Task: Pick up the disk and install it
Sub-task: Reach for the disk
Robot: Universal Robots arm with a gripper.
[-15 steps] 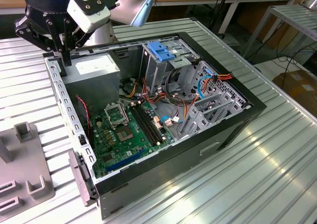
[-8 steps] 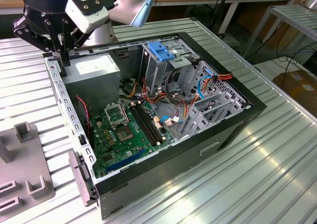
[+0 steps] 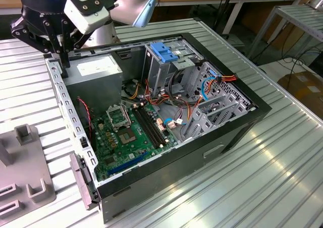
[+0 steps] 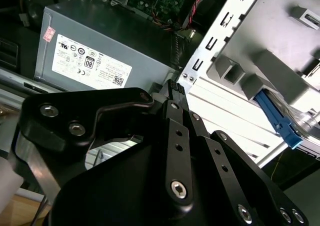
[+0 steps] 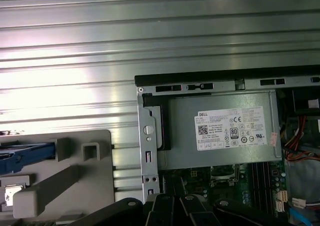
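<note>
Surface (image 3: 282,162): ribbed silvery metal slats, glossy, with bright bands of reflected light.
Computer case (image 3: 222,147): black matt outer shell; inside, bare grey sheet metal, dull and punched with holes.
Power supply box (image 5: 175,136): smooth grey metal, matt.
Sticker (image 5: 230,128): white paper, flat on the box.
Circuit board (image 3: 126,132): green, smooth, with a faint sheen.
Latch (image 3: 164,51): blue plastic, smooth.
Cables (image 3: 224,79): red and orange plastic sheathing.
Holder (image 5: 75,176): grey, matt, plastic-looking.
Disk (image 4: 277,118): smooth blue plastic frame with a shiny silver metal edge.
End effector (image 4: 176,88): black, satin finish, ribbed at the tip.
Screws (image 4: 179,188): bright polished metal.
</note>
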